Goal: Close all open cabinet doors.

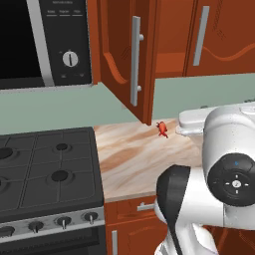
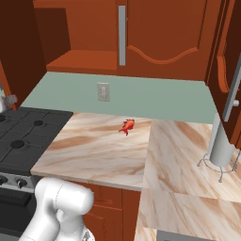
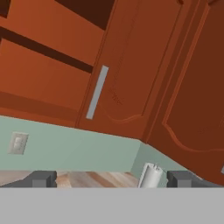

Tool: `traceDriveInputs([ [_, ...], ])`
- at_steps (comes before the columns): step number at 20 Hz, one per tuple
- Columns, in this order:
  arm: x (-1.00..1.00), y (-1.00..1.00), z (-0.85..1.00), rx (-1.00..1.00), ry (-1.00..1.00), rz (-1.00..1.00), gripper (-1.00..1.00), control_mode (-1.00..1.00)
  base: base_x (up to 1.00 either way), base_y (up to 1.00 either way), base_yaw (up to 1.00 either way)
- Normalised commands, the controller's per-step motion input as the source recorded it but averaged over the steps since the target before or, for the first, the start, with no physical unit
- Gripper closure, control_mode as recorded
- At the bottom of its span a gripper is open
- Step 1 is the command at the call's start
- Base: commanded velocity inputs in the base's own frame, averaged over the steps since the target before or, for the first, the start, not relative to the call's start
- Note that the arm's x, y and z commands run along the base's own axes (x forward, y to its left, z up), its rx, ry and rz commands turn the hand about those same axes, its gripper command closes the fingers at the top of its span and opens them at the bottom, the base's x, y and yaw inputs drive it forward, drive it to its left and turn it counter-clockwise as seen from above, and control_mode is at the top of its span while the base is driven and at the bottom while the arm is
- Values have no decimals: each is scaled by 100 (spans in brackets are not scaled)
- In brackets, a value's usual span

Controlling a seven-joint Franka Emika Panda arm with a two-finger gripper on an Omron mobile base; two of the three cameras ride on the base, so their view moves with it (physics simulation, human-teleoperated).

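One cabinet door (image 1: 121,55) stands swung out from the wall cabinet beside the microwave, its grey bar handle (image 1: 135,61) facing me. Behind it the cabinet's inside and shelf (image 2: 82,59) are exposed. The neighbouring cabinet door (image 2: 160,33) to the right lies flat and shut, with its handle (image 3: 97,92) near the middle of the hand view. A further door (image 2: 230,70) hangs at the far right; I cannot tell if it is shut. My gripper (image 3: 111,179) is open with nothing between its fingertips (image 3: 43,178), pointing up at the shut door from above the counter.
A marble counter (image 1: 129,159) runs right of the black stove (image 1: 47,169). A small red object (image 2: 127,126) lies on it near the wall. A paper towel holder (image 2: 221,146) stands at the right corner. The microwave (image 1: 45,40) hangs above the stove.
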Motion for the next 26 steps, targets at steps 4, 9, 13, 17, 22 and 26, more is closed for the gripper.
traceDriveInputs([
  [4, 0, 72, 0, 0, 0, 0, -100, -100, 0, 0, 0],
  [9, 0, 67, -2, 0, 0, 0, -100, -100, 0, 0, 0],
  [13, 0, 61, -8, 2, 0, 0, -100, -100, 0, 0, 0],
  [17, 0, 59, 0, 1, 0, 0, -100, -100, 0, 0, 0],
  [22, 15, 42, -3, 0, -2, 0, -100, -100, 0, 0, 0],
  [26, 44, 9, -8, 0, -7, -1, -100, -100, 0, 0, 0],
])
